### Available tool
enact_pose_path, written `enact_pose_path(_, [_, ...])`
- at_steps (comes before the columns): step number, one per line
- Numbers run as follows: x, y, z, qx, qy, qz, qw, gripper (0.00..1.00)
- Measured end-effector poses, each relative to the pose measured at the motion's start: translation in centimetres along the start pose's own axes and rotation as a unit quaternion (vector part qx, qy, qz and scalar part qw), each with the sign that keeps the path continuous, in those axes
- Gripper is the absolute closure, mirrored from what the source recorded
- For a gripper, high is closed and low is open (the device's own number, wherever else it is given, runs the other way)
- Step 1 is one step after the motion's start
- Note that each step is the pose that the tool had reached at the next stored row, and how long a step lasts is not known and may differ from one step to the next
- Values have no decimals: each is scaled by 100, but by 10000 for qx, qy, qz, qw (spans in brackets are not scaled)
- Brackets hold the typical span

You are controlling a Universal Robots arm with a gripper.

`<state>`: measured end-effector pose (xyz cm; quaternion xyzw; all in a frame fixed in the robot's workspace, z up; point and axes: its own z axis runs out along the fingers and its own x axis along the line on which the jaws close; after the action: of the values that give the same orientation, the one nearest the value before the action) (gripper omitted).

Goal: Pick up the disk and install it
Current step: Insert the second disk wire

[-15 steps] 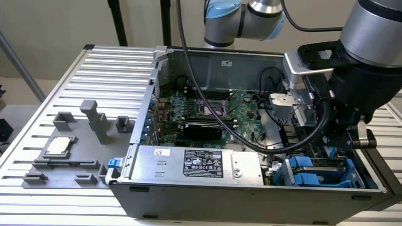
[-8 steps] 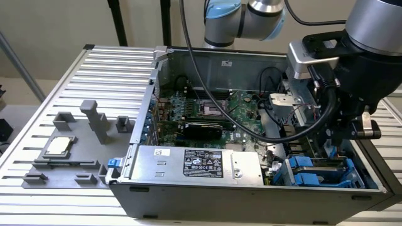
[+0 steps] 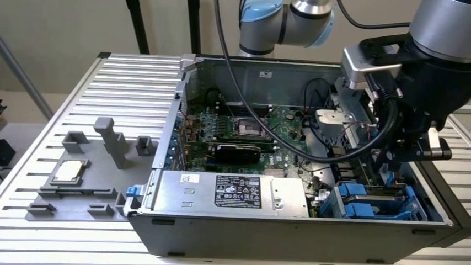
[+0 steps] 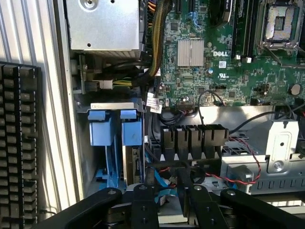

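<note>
The disk (image 4: pixel 135 164) stands on edge in the drive bay at the corner of the open computer case (image 3: pixel 294 226). Its blue carrier rails and tabs (image 4: pixel 131 131) frame it, and only its thin silver side shows. In the exterior view the blue carriers (image 3: pixel 368 200) sit at the case's near right corner. My gripper (image 4: pixel 167 187) hovers just past that bay, beside the blue tabs. Its black fingers (image 4: pixel 143 205) stand apart and open, with nothing between them. In the exterior view the gripper (image 3: pixel 384 165) hangs under the bulky black wrist, behind the bay.
A large silver box with a black label (image 3: pixel 228 193) fills the case's near side. The green motherboard (image 3: pixel 250 132) lies behind it. Red and black cables (image 4: pixel 243 162) run close to the fingers. A grey fixture with a small chip (image 3: pixel 68 171) sits at the exterior view's left. A keyboard (image 4: pixel 19 143) lies outside the case.
</note>
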<state>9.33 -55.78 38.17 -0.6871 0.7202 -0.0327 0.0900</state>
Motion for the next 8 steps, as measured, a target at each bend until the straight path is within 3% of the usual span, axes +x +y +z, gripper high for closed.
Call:
enact_pose_path(1, [-2,-7,1,1,3,18,10000,67])
enact_pose_path(8, [-6,-84,15,-13,19,92,10000,67])
